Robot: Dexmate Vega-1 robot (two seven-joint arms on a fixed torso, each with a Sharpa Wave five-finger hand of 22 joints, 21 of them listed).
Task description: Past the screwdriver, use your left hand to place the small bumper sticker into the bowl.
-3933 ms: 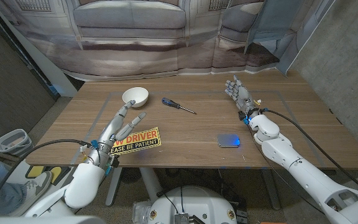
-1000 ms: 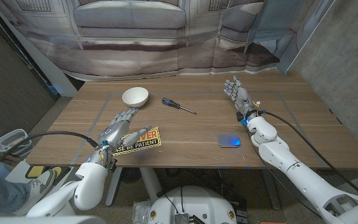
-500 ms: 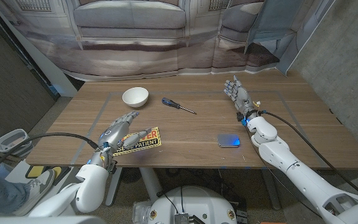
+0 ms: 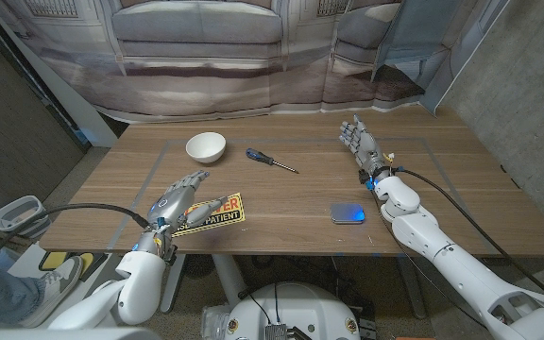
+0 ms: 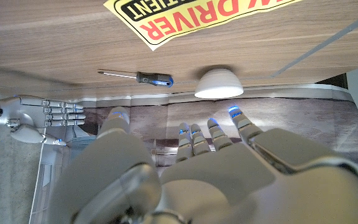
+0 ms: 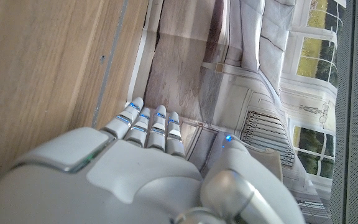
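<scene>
Our left hand (image 4: 179,200) hovers low over the near left part of the wooden table (image 4: 442,179), fingers spread and reaching forward, nothing in its grasp. Right beside it lies the small yellow bumper sticker with black and red lettering (image 4: 213,212), flat on the wood. From the head view the fingertips (image 4: 199,178) sit at the sticker's left end, and the thumb seems to reach over its top edge; we cannot tell whether anything actually touches it. From the left wrist view the sticker (image 5: 197,15) lies below the hand (image 5: 185,168), so we judge we are lined up to get hold of it, not yet gripping.

Flat paper on flat wood is awkward, which we reckon is why the hand comes in low and splayed: it needs an edge to lift or slide.

Farther back stands the white round bowl (image 4: 206,146), upright and open, well apart from the sticker. Just to the bowl's right lies the blue-handled screwdriver with a thin metal shaft (image 4: 269,159), at a slant. The bowl (image 5: 218,83) and screwdriver (image 5: 138,77) sit side by side from the wrist too.

Our right hand (image 4: 359,140) waits on the far right, fingers extended and apart, holding nothing. A small blue rounded tin (image 4: 348,214) lies near that arm.
</scene>
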